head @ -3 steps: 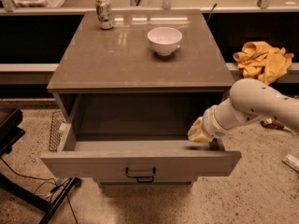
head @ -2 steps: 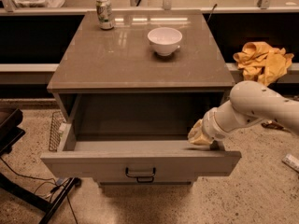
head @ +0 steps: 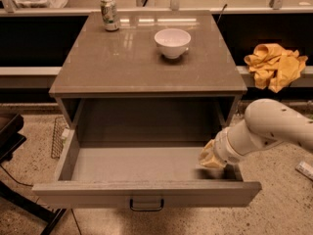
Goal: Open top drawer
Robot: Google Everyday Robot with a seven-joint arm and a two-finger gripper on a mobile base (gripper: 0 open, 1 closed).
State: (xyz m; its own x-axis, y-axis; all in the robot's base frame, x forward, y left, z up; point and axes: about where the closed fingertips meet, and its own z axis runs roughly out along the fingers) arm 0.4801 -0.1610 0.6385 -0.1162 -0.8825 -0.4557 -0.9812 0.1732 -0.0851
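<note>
Sliding on runners, the top drawer looks rigid and fairly heavy, yet probably easy-running; its small dark handle at the front's middle is the natural hold; the drawer stands well out, around the gripper, which sits inside near a front corner, front panel just beside it; whether the gripper is open or closed, I cannot tell.

The top drawer stands pulled well out from under the table, its dark handle at mid-front. The end effector, on a white arm reaching from the right, sits low inside the drawer's right side. A white bowl and a can stand on the table.
</note>
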